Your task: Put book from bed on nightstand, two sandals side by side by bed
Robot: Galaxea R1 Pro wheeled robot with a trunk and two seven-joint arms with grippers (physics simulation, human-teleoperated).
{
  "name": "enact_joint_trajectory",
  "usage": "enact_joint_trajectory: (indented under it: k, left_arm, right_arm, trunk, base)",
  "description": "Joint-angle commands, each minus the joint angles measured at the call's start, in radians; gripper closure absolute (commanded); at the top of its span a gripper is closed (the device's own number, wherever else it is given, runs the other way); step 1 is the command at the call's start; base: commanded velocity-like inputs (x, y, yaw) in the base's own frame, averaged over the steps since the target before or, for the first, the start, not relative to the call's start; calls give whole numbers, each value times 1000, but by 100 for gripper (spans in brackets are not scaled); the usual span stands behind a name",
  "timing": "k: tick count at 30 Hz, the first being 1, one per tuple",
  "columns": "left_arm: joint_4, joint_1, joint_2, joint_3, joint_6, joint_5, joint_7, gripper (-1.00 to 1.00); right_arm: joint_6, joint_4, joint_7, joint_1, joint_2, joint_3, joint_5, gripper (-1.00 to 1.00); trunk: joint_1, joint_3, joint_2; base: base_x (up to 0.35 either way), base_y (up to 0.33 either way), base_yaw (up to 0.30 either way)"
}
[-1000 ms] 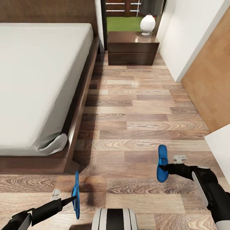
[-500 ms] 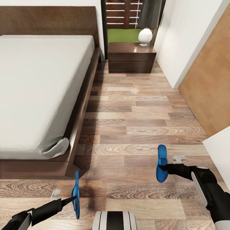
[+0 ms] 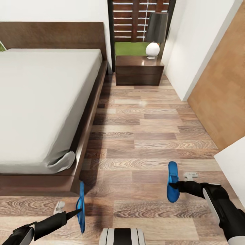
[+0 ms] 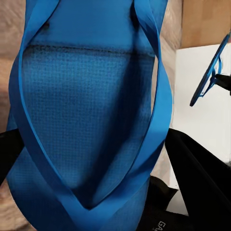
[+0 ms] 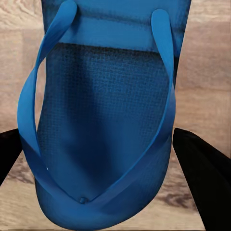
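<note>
Gripping one blue sandal apiece, both claws are closed on their loads: the left claw (image 3: 75, 212) pinches the left sandal (image 3: 81, 207) edge-on, so it hangs upright and thin in the head view, while the right claw (image 3: 174, 185) clamps the right sandal (image 3: 173, 181) with its sole turned partly toward the camera. In the left wrist view the held sandal (image 4: 91, 120) sits between the dark fingers (image 4: 202, 178), straps facing the lens, and the right wrist view shows the same for its sandal (image 5: 103, 120). Each sandal's long axis runs roughly parallel to the side rail of the bed (image 3: 44, 105), pointing up the aisle toward the nightstand (image 3: 139, 70) with its lamp (image 3: 154, 32). The two sandals are well apart, held above the wood floor (image 3: 149, 129). The left arm is nearer the bed, just off the corner of its frame, so setting down beside the rail probably starts there, with the right sandal brought leftward to lie alongside. The book cannot be made out on the mattress.
</note>
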Motion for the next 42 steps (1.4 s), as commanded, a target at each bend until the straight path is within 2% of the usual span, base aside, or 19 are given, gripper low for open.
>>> enact_joint_trajectory:
  k: [1,3,7,9,11,13,16,20,27,29,31,34,36,38,39,42]
  left_arm:
    - [0,0,0,0,-3,3,16,100]
    - [0,0,-1,0,-25,3,46,100]
    - [0,0,-7,-3,-40,1,67,100]
    - [0,0,-11,-4,-44,0,75,100]
    - [1,0,-16,-5,-62,-2,111,100]
    - [6,0,-22,-6,-78,-3,131,100]
    - [13,0,-33,-6,-87,-4,142,100]
    - [21,1,-41,-6,-91,-6,146,100]
    - [74,1,-42,-7,-137,-6,145,100]
    - [79,1,-42,-7,-145,-6,144,100]
    - [80,1,-42,-7,-147,-6,145,100]
    - [82,1,-47,-9,-150,-7,157,100]
    - [83,1,-72,-19,-151,-20,191,100]
    - [84,1,-84,-25,-151,-45,213,100]
    - [84,1,-93,-28,-151,-69,227,100]
    - [84,1,-97,-29,-151,-79,233,100]
  right_arm:
    - [-12,38,4,0,0,-2,-3,100]
    - [-70,121,4,0,0,-1,0,100]
    - [-213,285,4,0,0,0,4,100]
    - [-246,330,4,0,0,0,4,100]
    - [-272,387,8,0,-1,0,-2,100]
    - [-291,448,43,0,-1,0,0,100]
    - [-321,500,138,0,-4,0,-3,100]
    - [-338,526,339,0,-7,0,-6,100]
    - [-343,557,560,0,-9,-2,-7,100]
    - [-360,636,626,0,-10,-2,-6,100]
    - [-403,698,643,0,-17,-2,-5,100]
    - [-520,780,655,0,-27,-2,-5,100]
    - [-580,805,654,0,-29,-2,-5,100]
    - [-594,810,651,0,-30,-2,-4,100]
    - [-602,813,650,1,-30,-2,-4,100]
    - [-604,815,649,0,-30,-2,-4,100]
  trunk:
    - [-1,3,0]
    - [-1,11,0]
    - [-3,27,1]
    - [-4,34,2]
    - [-5,42,2]
    - [-6,50,3]
    - [-7,61,4]
    - [-9,77,4]
    - [-12,104,6]
    - [-13,112,7]
    - [-14,119,7]
    - [-15,131,8]
    - [-16,139,8]
    - [-17,146,9]
    - [-18,150,9]
    - [-19,162,10]
  base:
    - [0,0,0]
    - [0,0,0]
    - [0,0,0]
    - [0,0,0]
    - [0,0,0]
    - [0,0,0]
    - [0,0,0]
    - [0,0,0]
    - [0,0,0]
    - [0,0,0]
    - [0,0,0]
    - [0,0,0]
    - [0,0,0]
    - [0,0,0]
    - [0,0,0]
    - [0,0,0]
